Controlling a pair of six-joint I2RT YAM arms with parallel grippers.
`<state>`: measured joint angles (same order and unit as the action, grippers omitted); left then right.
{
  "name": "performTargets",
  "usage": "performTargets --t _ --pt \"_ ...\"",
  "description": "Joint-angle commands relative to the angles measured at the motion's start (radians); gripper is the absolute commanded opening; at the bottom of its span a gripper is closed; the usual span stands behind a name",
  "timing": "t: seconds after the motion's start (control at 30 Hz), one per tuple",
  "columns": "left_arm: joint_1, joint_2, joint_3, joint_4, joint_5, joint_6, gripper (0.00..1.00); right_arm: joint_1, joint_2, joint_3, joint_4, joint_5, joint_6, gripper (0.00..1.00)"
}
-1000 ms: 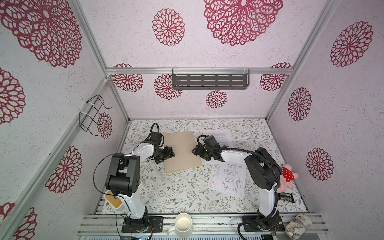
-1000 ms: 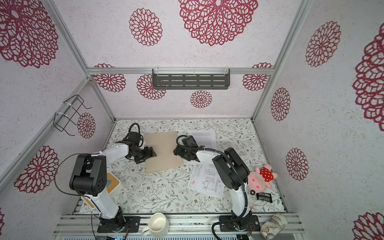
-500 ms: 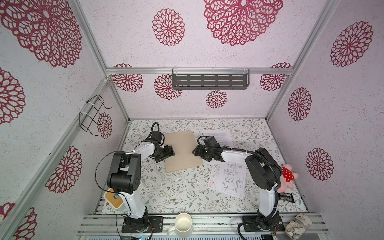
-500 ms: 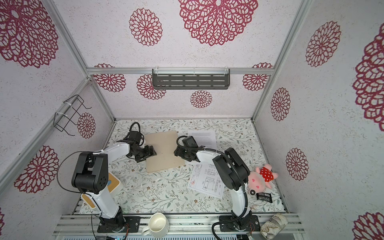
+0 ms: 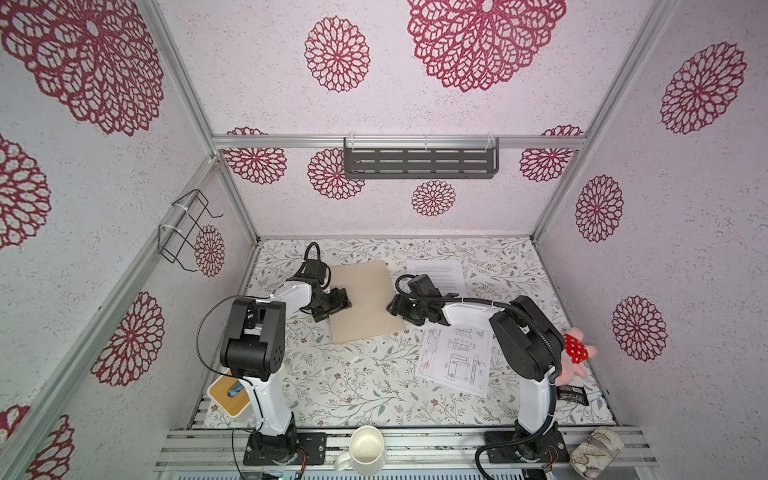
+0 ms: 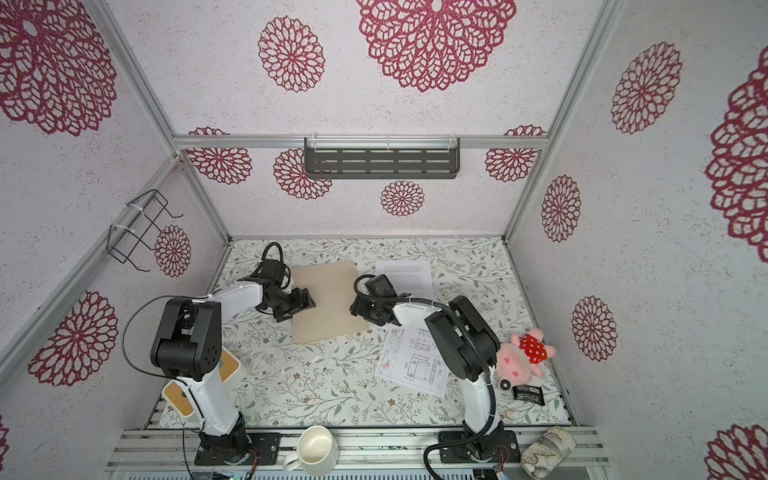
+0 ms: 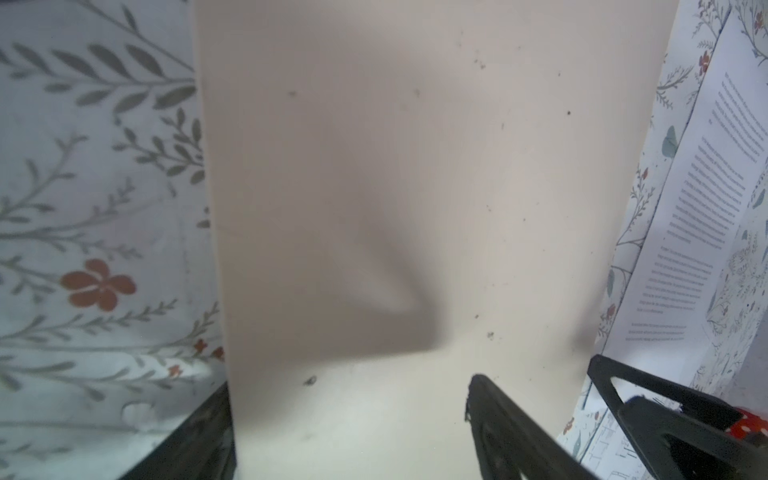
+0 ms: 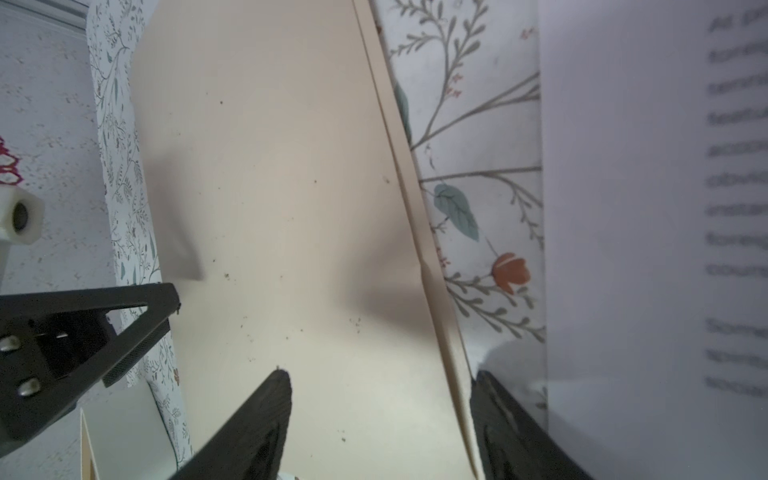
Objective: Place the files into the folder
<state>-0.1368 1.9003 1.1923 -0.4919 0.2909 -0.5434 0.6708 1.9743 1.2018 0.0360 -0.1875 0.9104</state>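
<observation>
Left claw (image 5: 343,305) shifted slightly toward 12 o'clock, spread at folder (image 5: 365,291) 9 o'clock edge; right claw (image 5: 391,308), spread astride 3 o'clock edge, barely moved.

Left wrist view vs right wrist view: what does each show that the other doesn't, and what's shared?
Only left wrist: a red spotted patch of the plush toy and line work on the drawing sheet.
Only right wrist: the wall and two layers along an edge of the folder.
Both: the folder, the text sheet, the floral table cover, and the left gripper and right gripper, each open astride a folder edge.
</observation>
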Motion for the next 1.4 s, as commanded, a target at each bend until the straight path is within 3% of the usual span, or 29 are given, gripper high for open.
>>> performTargets --t 0.0,0.3,0.77,1.07,1.37 --pt "-0.013 0.024 0.036 0.021 0.029 0.0 0.85 0.015 -0.029 -0.027 -0.02 -0.004 0.013 0.7" --pt "-0.036 0.048 0.09 0.021 0.033 0.001 0.85 0.027 -0.097 -0.069 -0.018 0.04 0.044 0.69" --pt "-0.012 0.012 0.1 -0.124 -0.109 -0.026 0.93 0.027 -0.139 -0.079 -0.012 0.072 0.049 0.71" --pt "-0.033 -0.252 -0.134 -0.045 -0.044 -0.213 0.97 0.027 -0.167 -0.108 0.044 0.098 0.012 0.76" --pt "-0.109 -0.542 -0.418 0.137 -0.063 -0.514 0.99 0.027 -0.137 -0.1 0.074 0.087 -0.018 0.83"
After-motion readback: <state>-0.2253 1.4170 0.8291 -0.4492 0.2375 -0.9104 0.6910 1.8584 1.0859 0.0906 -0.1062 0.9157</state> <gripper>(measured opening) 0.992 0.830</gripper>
